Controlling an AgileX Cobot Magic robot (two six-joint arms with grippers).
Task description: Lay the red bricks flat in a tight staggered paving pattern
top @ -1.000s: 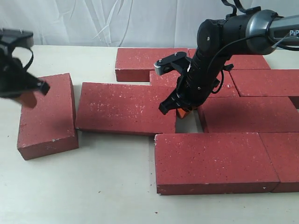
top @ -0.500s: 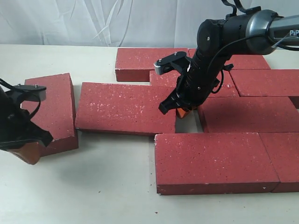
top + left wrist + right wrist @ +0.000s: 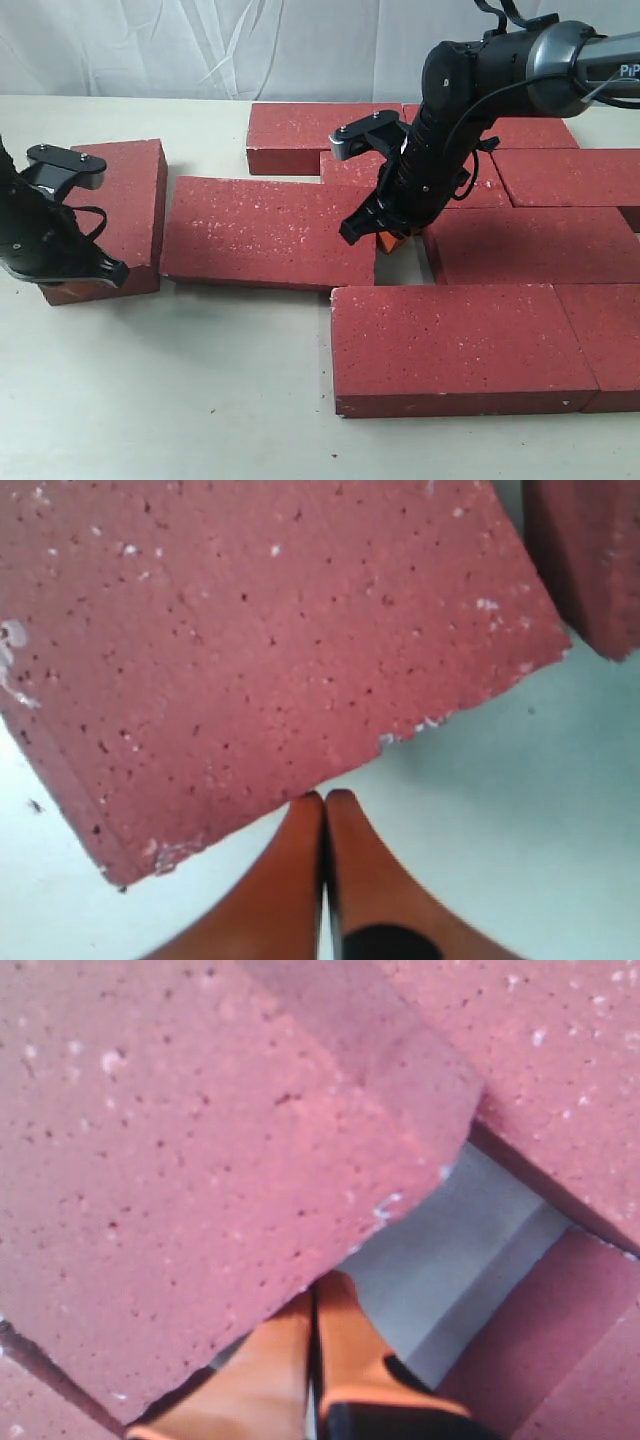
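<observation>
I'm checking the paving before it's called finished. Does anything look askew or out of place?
Yes. The leftmost brick lies turned crosswise to the others, with a slim gap between it and the middle brick. A small pocket of bare table also shows among the laid bricks, breaking the tight pattern.

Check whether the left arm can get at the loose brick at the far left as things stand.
Probably yes. The left gripper, shut, has its tips right at the loose brick, at its edge. Nothing lies between them, and the neighbouring brick sits apart to one side.
</observation>
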